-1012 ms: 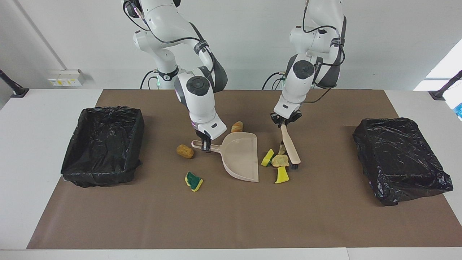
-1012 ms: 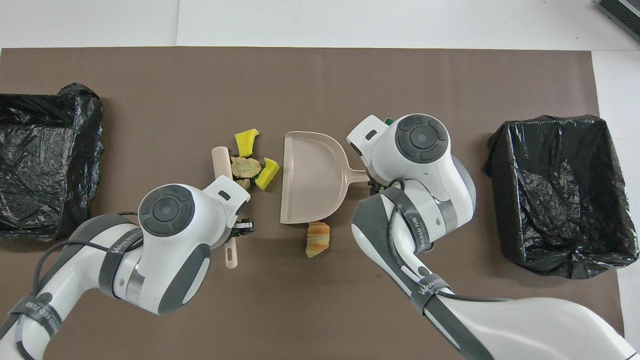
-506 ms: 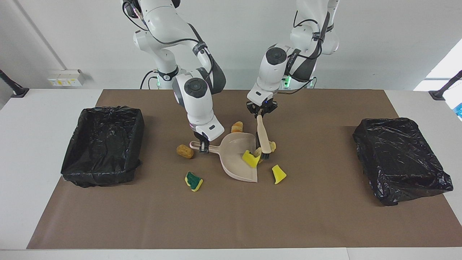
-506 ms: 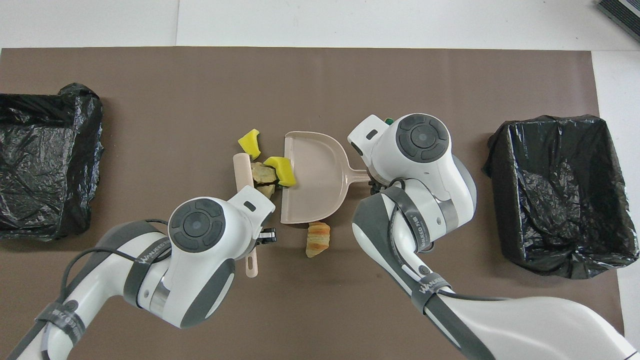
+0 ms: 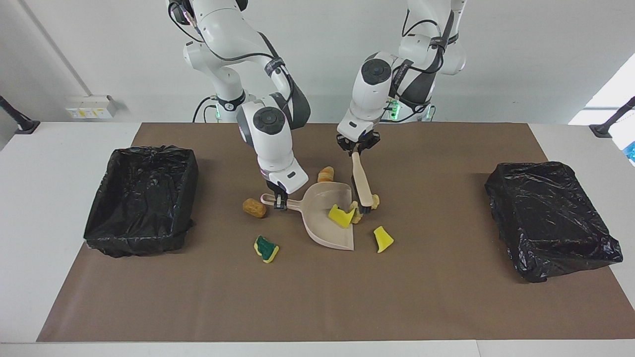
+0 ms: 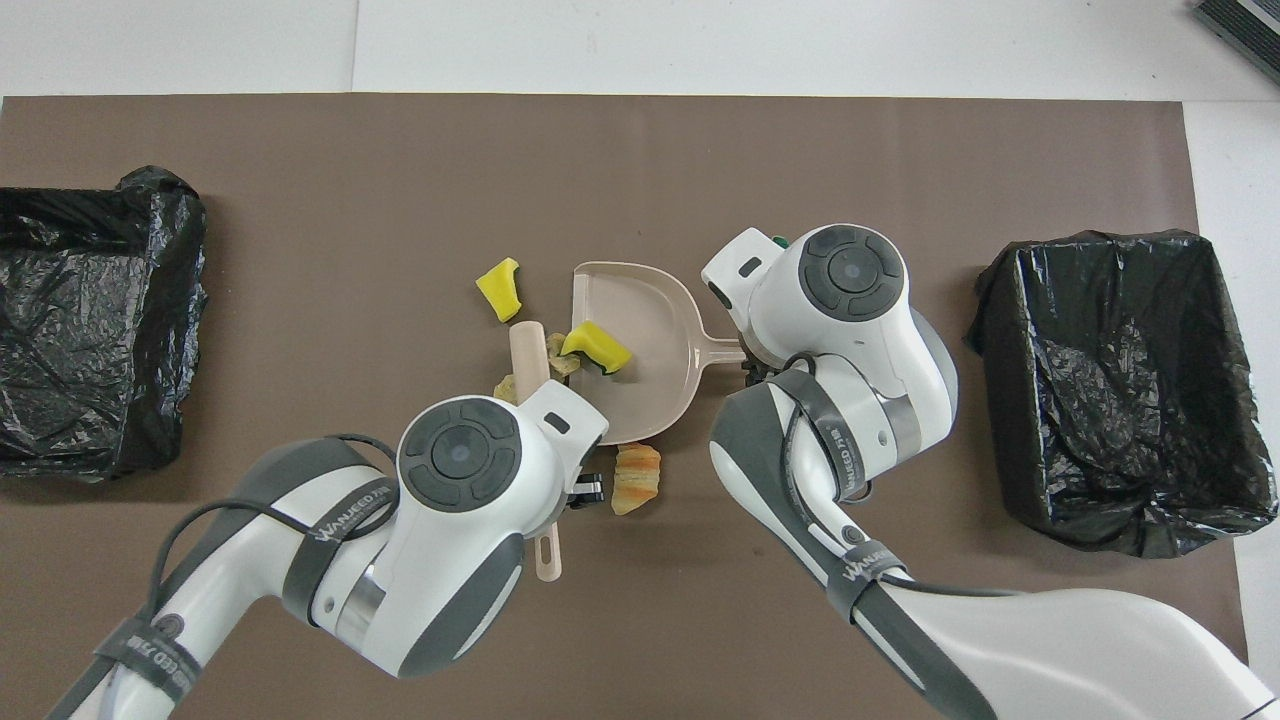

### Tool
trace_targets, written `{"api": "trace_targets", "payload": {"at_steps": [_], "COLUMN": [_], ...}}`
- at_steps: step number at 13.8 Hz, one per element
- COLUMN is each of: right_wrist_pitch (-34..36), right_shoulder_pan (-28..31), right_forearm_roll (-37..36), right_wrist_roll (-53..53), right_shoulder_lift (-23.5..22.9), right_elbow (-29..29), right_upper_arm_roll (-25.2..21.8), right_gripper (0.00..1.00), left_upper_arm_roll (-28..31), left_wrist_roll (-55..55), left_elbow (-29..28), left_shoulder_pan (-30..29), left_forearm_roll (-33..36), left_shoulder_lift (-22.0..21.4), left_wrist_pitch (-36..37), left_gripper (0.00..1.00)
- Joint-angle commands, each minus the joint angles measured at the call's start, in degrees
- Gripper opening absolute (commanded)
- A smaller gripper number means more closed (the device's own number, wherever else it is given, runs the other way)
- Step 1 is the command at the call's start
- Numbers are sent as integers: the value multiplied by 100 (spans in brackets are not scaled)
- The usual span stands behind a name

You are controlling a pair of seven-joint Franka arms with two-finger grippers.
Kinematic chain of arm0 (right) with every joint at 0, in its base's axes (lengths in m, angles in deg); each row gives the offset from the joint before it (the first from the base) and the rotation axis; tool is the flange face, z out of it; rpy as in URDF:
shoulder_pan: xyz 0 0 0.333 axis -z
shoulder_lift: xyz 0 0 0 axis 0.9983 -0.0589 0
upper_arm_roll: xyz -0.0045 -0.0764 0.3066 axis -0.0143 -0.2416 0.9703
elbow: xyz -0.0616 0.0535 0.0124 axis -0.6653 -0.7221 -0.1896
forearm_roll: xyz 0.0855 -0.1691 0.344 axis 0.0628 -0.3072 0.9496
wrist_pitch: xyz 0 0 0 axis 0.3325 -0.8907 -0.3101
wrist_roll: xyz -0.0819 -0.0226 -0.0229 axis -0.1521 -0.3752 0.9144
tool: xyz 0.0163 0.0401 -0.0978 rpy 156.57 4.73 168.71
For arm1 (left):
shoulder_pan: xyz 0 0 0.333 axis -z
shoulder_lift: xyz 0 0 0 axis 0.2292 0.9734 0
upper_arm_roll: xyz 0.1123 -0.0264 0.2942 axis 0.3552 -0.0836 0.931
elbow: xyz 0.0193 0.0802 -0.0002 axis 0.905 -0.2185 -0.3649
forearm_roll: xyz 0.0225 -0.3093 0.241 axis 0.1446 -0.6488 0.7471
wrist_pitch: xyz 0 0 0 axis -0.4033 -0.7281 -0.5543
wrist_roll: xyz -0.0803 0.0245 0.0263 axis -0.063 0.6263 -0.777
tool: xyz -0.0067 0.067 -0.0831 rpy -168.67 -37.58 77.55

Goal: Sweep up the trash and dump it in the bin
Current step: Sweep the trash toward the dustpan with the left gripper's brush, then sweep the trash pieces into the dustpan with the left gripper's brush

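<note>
My right gripper [image 5: 281, 201] is shut on the handle of the beige dustpan [image 5: 322, 225], which rests on the mat [image 6: 650, 310]. My left gripper [image 5: 358, 148] is shut on the beige brush [image 5: 363, 186], whose bristles stand at the pan's open edge [image 6: 527, 355]. One yellow sponge scrap [image 5: 340, 214] lies in the pan [image 6: 597, 345]. Tan lumps [image 5: 374, 201] sit by the bristles. Another yellow scrap [image 5: 382, 239] lies on the mat just outside the pan [image 6: 497, 288]. A croissant-like lump [image 5: 326, 174], a brown lump [image 5: 254, 208] and a green-backed sponge [image 5: 266, 248] lie around the pan.
A black-bag-lined bin [image 5: 141, 198] stands at the right arm's end of the brown mat [image 6: 1120, 390]. A second one [image 5: 550, 220] stands at the left arm's end [image 6: 90, 320].
My left gripper has swept the brush toward the dustpan. One yellow sponge scrap has slid into the pan, the tan lumps moved to its edge, and one yellow scrap stayed on the mat.
</note>
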Motion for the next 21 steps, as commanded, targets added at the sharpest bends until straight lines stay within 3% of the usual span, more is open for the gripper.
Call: {"api": "trace_targets", "payload": {"at_steps": [1,6,11,15,21], "right_wrist_pitch": [-41,-41,-41,-23,-5], "right_shoulder_pan": [91,73,56,47,56], "right_forearm_roll": [39,39,39,39,30], "right_wrist_roll": [151,142,133,142,291], "right_shoulder_lift": [10,10,10,19,19], "right_elbow": [60,60,60,69,69], "right_upper_arm_roll": [46,46,46,46,46], "right_gripper": [0,0,0,0,0], "left_upper_arm_roll": [-7,-42,-60,-77,-305], "left_wrist_roll": [-228,-570,-782,-765,-756], "left_elbow": [32,-373,-356,-251,373], "left_shoulder_pan": [-616,-628,57,383,568], "left_forearm_roll": [-111,-111,-426,-541,-541], "left_shoulder_lift": [67,4,137,207,427], "left_wrist_pitch": [320,-21,-742,-1041,-980], "left_gripper": [0,0,0,0,0]}}
